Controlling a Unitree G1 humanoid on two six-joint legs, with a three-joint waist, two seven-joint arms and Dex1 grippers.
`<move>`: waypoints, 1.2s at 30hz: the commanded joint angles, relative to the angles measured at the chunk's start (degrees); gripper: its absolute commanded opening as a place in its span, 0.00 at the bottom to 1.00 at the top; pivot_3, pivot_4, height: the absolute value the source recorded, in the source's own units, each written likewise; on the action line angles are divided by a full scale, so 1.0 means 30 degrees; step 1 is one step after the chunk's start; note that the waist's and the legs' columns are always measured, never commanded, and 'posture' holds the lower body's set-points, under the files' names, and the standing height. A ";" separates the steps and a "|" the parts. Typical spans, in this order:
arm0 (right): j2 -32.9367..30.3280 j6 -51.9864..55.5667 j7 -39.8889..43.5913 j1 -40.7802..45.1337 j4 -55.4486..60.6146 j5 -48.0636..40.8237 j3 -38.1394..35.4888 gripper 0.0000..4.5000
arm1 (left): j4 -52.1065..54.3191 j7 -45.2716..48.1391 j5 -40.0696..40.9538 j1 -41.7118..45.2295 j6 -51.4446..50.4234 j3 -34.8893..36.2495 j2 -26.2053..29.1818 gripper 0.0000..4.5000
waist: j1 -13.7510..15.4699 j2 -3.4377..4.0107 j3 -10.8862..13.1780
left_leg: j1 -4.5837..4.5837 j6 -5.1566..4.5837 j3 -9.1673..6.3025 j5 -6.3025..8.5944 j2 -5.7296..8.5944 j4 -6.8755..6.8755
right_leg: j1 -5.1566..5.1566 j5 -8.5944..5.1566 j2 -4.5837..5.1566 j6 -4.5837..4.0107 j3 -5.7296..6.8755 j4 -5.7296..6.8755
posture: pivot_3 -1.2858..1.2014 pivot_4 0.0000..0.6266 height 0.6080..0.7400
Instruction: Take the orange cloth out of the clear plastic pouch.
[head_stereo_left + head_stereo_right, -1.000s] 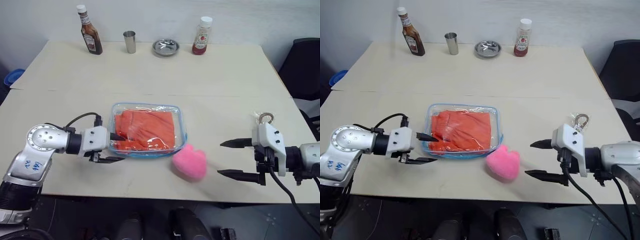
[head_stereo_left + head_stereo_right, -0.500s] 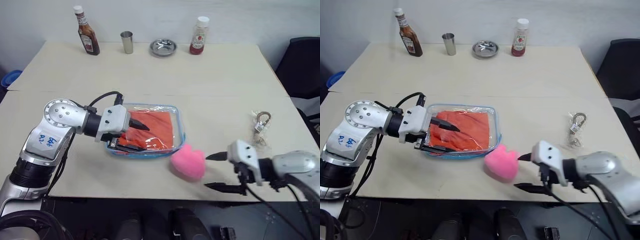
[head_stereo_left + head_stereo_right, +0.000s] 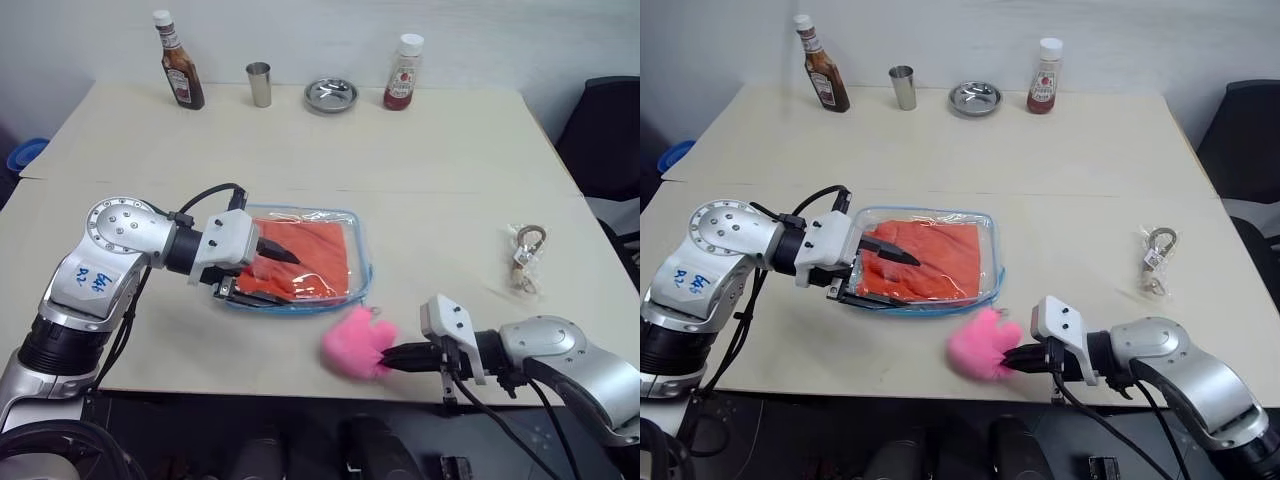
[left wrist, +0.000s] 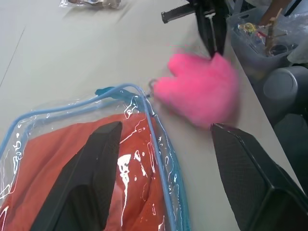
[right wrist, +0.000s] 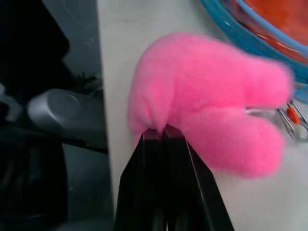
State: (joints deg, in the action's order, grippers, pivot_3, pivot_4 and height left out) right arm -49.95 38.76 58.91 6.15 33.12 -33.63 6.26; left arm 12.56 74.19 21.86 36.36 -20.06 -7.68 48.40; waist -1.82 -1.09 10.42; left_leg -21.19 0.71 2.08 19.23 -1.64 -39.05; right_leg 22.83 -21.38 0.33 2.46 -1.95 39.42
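Pinching pink plush [image 3: 355, 342] in right gripper [image 3: 388, 356], jaws closed, lower centre. Straddling clear plastic pouch [image 3: 361, 262] edge over orange cloth [image 3: 318, 250] with left gripper [image 3: 268, 274], fingers spread, holding nothing. Showing unreadable blue scrawl on left arm; bottle labels [image 3: 183, 80] too small.

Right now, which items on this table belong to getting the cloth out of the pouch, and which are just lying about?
Belonging to the job:
- orange cloth, inside the pouch
- clear plastic pouch
- left gripper, open at the pouch
- right gripper, shut on the pink plush, which hangs off the pouch by a small clip

Lying about:
- brown sauce bottle
- metal cup
- metal dish
- red sauce bottle
- packet with metal ring
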 commanded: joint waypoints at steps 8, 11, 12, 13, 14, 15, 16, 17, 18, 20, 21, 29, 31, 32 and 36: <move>0.1501 0.1184 -0.1018 0.1604 -0.0083 -0.0508 0.1459 0.01 | -0.0163 -0.0074 -0.0242 0.0592 0.0502 0.0083 -0.0466 0.69 | 0.0071 -0.0004 0.0001 | -0.0011 0.0000 -0.0003 0.0000 0.0008 -0.0003 | 0.0001 0.0000 0.0015 0.0000 0.0006 -0.0007 | 0.52 0.24 1.00; 0.1838 0.1017 -0.1350 0.1970 -0.0808 0.0323 0.2106 0.01 | -0.0418 0.0010 -0.0536 0.0700 0.0777 -0.0232 -0.0762 0.69 | 0.0073 -0.0004 0.0001 | -0.0010 -0.0001 -0.0006 0.0001 0.0010 -0.0003 | 0.0001 0.0000 0.0013 0.0000 0.0009 -0.0008 | 0.52 0.24 1.00; 0.1939 0.1153 -0.1519 0.2031 -0.0993 0.0448 0.2167 0.01 | -0.0497 0.0068 -0.0695 0.0682 0.0961 -0.0375 -0.0846 0.69 | 0.0073 -0.0004 0.0001 | -0.0012 -0.0002 -0.0005 0.0001 0.0012 -0.0004 | 0.0001 0.0000 0.0015 0.0001 0.0008 -0.0011 | 0.52 0.24 1.00; 0.1975 0.1550 -0.1589 0.2009 -0.1029 0.0218 0.2056 0.01 | -0.0569 0.0147 -0.0888 0.0637 0.1191 -0.0552 -0.0956 0.69 | 0.0068 -0.0004 0.0001 | -0.0012 -0.0002 -0.0005 0.0001 0.0019 -0.0004 | 0.0001 0.0000 0.0021 0.0000 0.0006 -0.0007 | 0.52 0.24 1.00; 0.1998 0.1848 -0.1621 0.1992 -0.1036 0.0014 0.1966 0.10 | -0.0624 0.0206 -0.1023 0.0606 0.1357 -0.0667 -0.1033 0.69 | 0.0065 -0.0004 0.0001 | -0.0012 -0.0001 -0.0005 0.0001 0.0016 -0.0004 | 0.0001 0.0000 0.0019 0.0000 0.0008 -0.0006 | 0.52 0.24 1.00; 0.1923 0.2112 -0.1557 0.1892 -0.0889 -0.0302 0.1799 0.13 | -0.0679 0.0224 -0.1156 0.0586 0.1522 -0.0834 -0.1165 0.69 | 0.0061 -0.0004 0.0001 | -0.0009 0.0000 -0.0005 0.0000 0.0015 -0.0005 | 0.0001 0.0000 0.0018 0.0000 0.0008 -0.0003 | 0.52 0.24 1.00; 0.1826 0.2225 -0.1497 0.1795 -0.0697 -0.0476 0.1670 0.21 | -0.0699 0.0227 -0.1237 0.0586 0.1605 -0.0975 -0.1302 0.69 | 0.0054 -0.0004 0.0001 | -0.0010 0.0000 -0.0006 0.0000 0.0010 -0.0004 | 0.0001 0.0000 0.0016 0.0000 0.0010 -0.0002 | 0.52 0.24 1.00; 0.1713 0.2281 -0.1495 0.1710 -0.0479 -0.0558 0.1546 0.28 | -0.0675 0.0245 -0.1266 0.0602 0.1645 -0.1114 -0.1449 0.69 | 0.0055 -0.0004 0.0001 | -0.0009 0.0000 -0.0007 0.0000 0.0007 -0.0004 | 0.0001 0.0000 0.0014 0.0000 0.0011 0.0001 | 0.52 0.24 1.00; 0.1648 0.2342 -0.1512 0.1663 -0.0324 -0.0609 0.1464 0.35 | -0.0663 0.0271 -0.1288 0.0610 0.1678 -0.1195 -0.1549 0.69 | 0.0056 -0.0004 0.0001 | -0.0008 -0.0001 -0.0007 0.0001 0.0008 -0.0004 | 0.0001 0.0000 0.0014 0.0000 0.0010 0.0000 | 0.52 0.24 1.00; 0.1372 0.2535 -0.1567 0.1495 0.0208 -0.0890 0.1026 0.50 | -0.0668 0.0443 -0.1262 0.0654 0.1759 -0.1284 -0.1697 0.69 | 0.0060 -0.0004 0.0001 | -0.0012 -0.0001 -0.0006 0.0001 0.0009 -0.0005 | 0.0001 0.0000 0.0014 0.0000 0.0010 -0.0001 | 0.52 0.24 1.00; 0.1254 0.2597 -0.1584 0.1415 0.0438 -0.0997 0.0827 0.58 | -0.0686 0.0512 -0.1254 0.0670 0.1791 -0.1297 -0.1748 0.69 | 0.0061 -0.0004 0.0001 | -0.0013 -0.0001 -0.0005 0.0001 0.0010 -0.0005 | 0.0001 0.0000 0.0015 0.0000 0.0009 -0.0002 | 0.52 0.24 1.00; -0.0674 0.3405 -0.1348 0.0706 0.3290 -0.3341 -0.2829 0.95 | -0.1411 0.1811 -0.1601 0.1408 0.2715 -0.2497 -0.2715 0.69 | 0.0097 -0.0006 0.0002 | -0.0018 -0.0002 -0.0009 0.0001 0.0016 -0.0006 | -0.0002 0.0000 0.0017 0.0001 0.0015 -0.0011 | 0.52 0.24 1.00; -0.1149 0.3802 -0.1392 0.0774 0.3643 -0.4222 -0.3722 0.95 | -0.1653 0.2234 -0.1765 0.1663 0.3019 -0.3004 -0.3074 0.69 | 0.0101 -0.0006 0.0002 | -0.0018 -0.0003 -0.0009 0.0002 0.0017 -0.0006 | -0.0003 0.0000 0.0017 0.0001 0.0015 -0.0011 | 0.52 0.24 1.00; -0.1627 0.3888 -0.1140 0.0752 0.3833 -0.4622 -0.4321 0.95 | -0.1785 0.2476 -0.1917 0.1827 0.3208 -0.3381 -0.3337 0.69 | 0.0105 -0.0007 0.0002 | -0.0018 -0.0002 -0.0009 0.0001 0.0016 -0.0006 | -0.0005 0.0000 0.0015 0.0001 0.0016 -0.0012 | 0.52 0.24 1.00; -0.3521 0.3380 0.0257 0.1020 0.3484 -0.4780 -0.5804 0.95 | -0.2289 0.3222 -0.2444 0.2239 0.3624 -0.4604 -0.4197 0.69 | 0.0088 -0.0007 0.0002 | -0.0014 -0.0021 -0.0007 0.0011 0.0023 -0.0005 | -0.0011 0.0000 0.0010 0.0001 0.0010 -0.0020 | 0.52 0.24 1.00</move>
State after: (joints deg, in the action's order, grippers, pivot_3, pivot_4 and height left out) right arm -59.15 50.00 57.81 8.39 42.87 -46.96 -8.52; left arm 5.62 82.74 15.14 42.03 -10.27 -20.61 36.19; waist -1.56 -1.11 10.42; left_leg -21.23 0.64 2.06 19.27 -1.58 -39.06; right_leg 22.80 -21.38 0.36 2.46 -1.92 39.36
